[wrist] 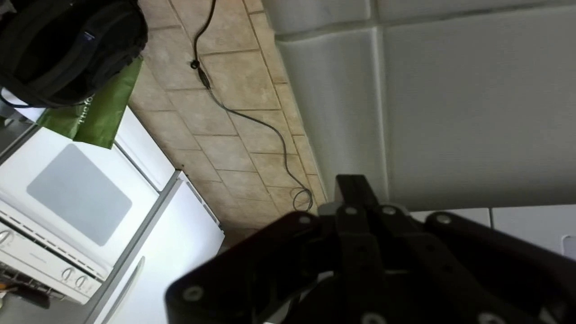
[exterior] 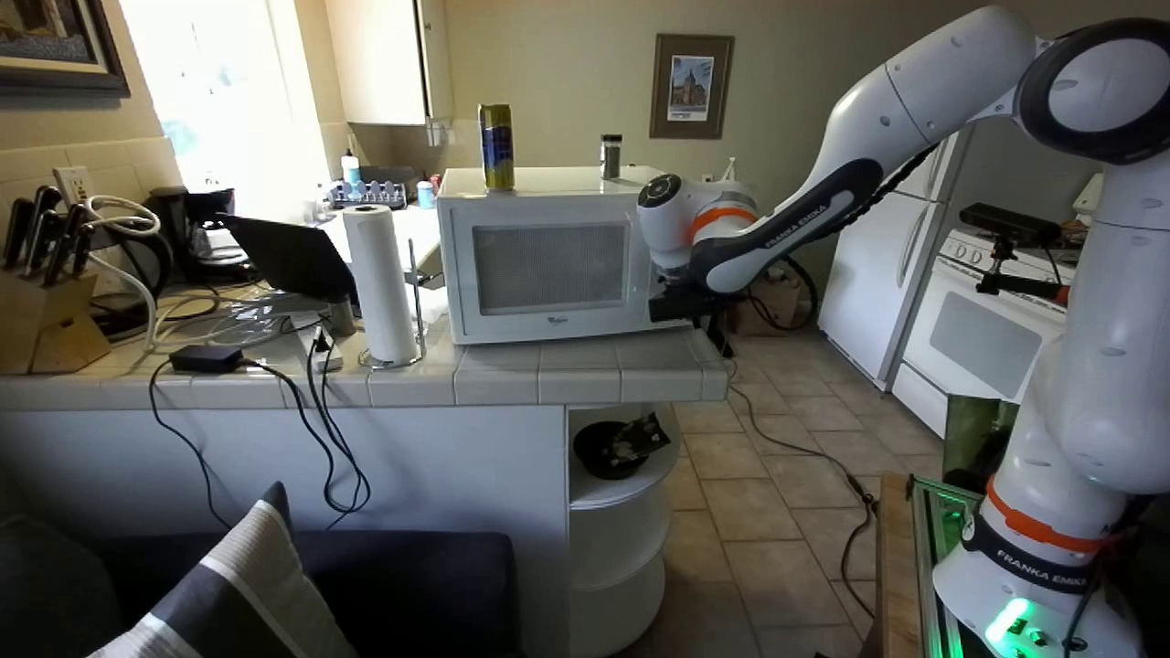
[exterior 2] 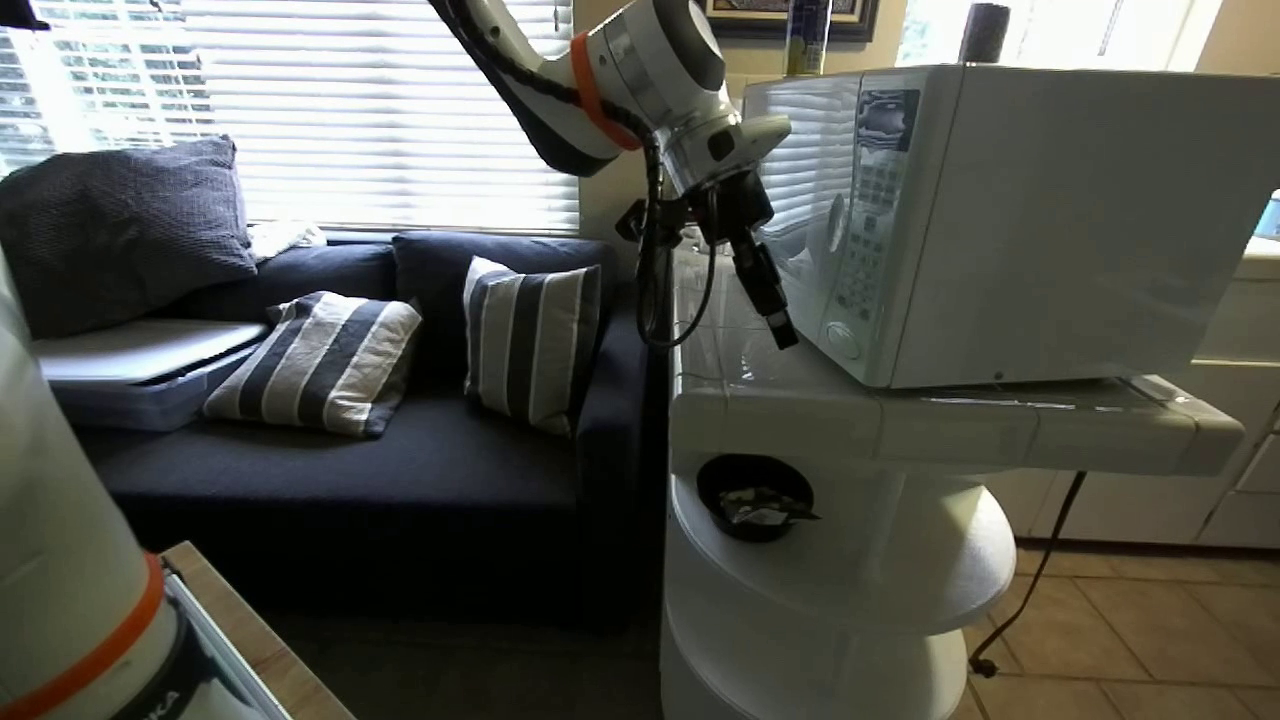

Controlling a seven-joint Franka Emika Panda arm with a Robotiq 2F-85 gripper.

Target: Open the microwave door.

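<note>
The hand (wrist: 356, 191), pressed together at 4 o'clock from the microwave door (exterior: 551, 267), might, lacking grip, shove the countertop microwave (exterior 2: 1080, 230).

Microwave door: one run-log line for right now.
microwave door: closed | gripper: fingers together, empty, in front of control panel | contact with microwave: unclear | task: opening not yet done

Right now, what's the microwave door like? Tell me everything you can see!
The microwave door is shut and upright, on the front of the boxy microwave. It looks like white plastic around a big grey window, with a small logo below. The fingers are near, but I can't tell whether they touch it.
</note>
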